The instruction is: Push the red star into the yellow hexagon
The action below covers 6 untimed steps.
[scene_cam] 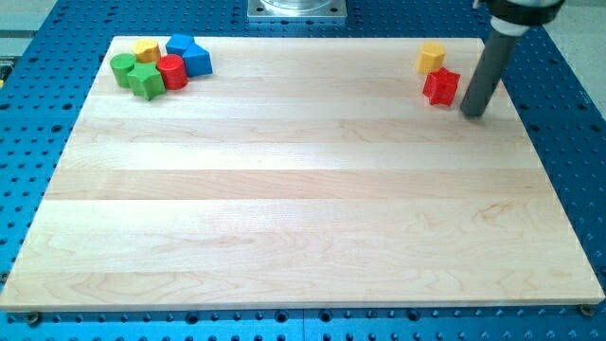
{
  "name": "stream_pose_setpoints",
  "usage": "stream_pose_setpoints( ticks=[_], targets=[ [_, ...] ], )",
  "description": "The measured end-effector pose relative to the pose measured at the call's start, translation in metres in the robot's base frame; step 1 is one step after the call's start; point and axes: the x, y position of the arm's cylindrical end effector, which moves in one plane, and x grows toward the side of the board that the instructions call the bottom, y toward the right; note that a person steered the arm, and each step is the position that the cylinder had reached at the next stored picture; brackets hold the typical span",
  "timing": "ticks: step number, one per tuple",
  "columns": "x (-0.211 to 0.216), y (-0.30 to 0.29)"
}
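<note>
The red star lies near the view's top right of the wooden board. The yellow hexagon sits just above it and slightly to the left, with their edges close or touching. My tip is on the board just right of the red star and slightly below it, a small gap apart.
A cluster of blocks sits at the view's top left: a yellow block, two blue blocks, a red cylinder, a green cylinder and a green star. The board's right edge is close to my tip.
</note>
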Motion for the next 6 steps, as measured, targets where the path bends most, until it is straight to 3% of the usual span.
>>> stream_pose_setpoints(
  ticks=[1,2,3,4,6],
  targets=[
    [-0.047,-0.011],
    [-0.043,-0.013],
    [0.016,-0.017],
    [0.026,-0.046],
    [-0.019,-0.047]
  ],
)
